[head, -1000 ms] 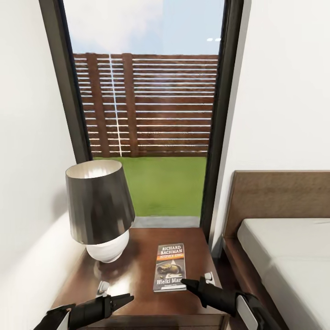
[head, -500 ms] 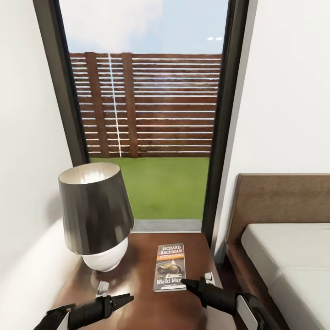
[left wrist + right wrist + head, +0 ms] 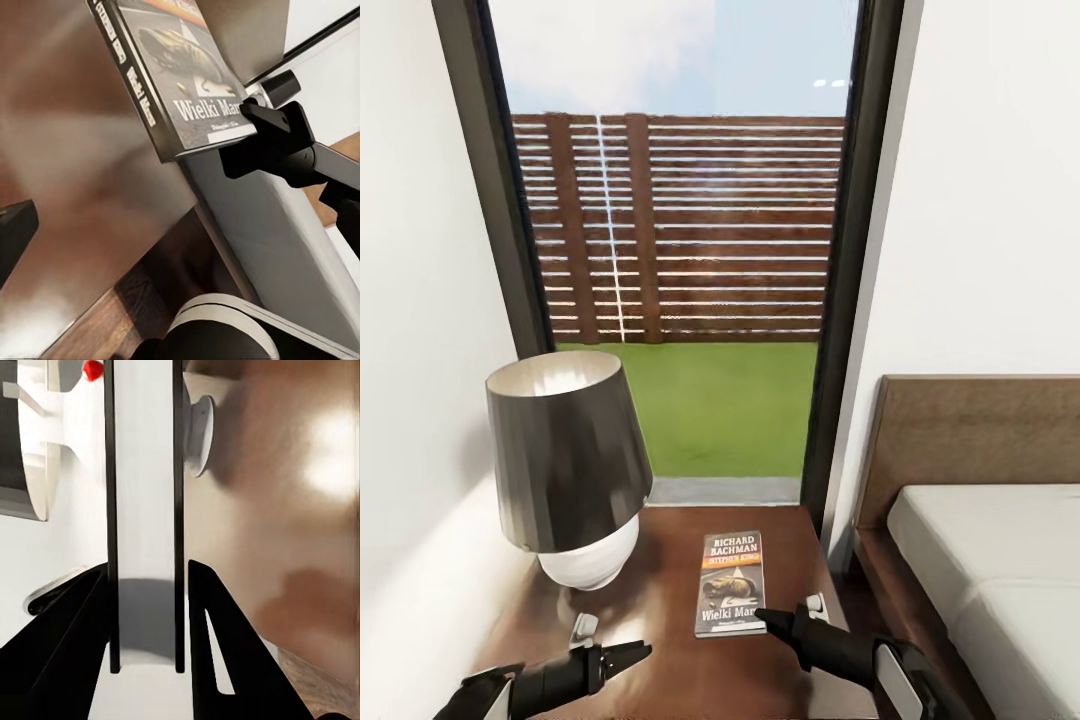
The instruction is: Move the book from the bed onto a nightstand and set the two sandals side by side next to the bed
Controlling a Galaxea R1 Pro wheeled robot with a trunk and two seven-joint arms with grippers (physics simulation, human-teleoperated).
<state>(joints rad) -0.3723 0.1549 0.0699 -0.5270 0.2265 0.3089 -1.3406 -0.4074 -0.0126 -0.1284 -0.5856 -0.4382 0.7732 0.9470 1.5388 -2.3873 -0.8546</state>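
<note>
book held over nightstand, moved along with the robot

the thin dark paperback with the orange band and white "richard bachman" lettering is seen held flat, cover up, over the glossy dark brown wooden nightstand, twd its front right part. its place in the gripper is unchanged vs the two earlier pics. a slight shift of the whole picture is noted betw 1.0 s ago and 0.5 s ago; that is taken as head/base motion, the book moving along. since 0.5 s ago hardly anything has changed.

the black right gripper is still held at the book's near right corner. in the right wrist view the book is seen edge-on betw the two fingers, flanked closely on both sides. it is still pinched. the black left gripper is kept low over the nightstand's front, apart from the book; its state cannot be told.

a dark-shaded lamp w/ a white base stands left of the book, well clear. the dark-framed bed w/ light grey mattress lies to the right.

judgement: the book leg looks nearly done. lowering onto the nightstand, then a clean release and withdrawal are wanted next, then the sandals are to be dealt with.
</note>
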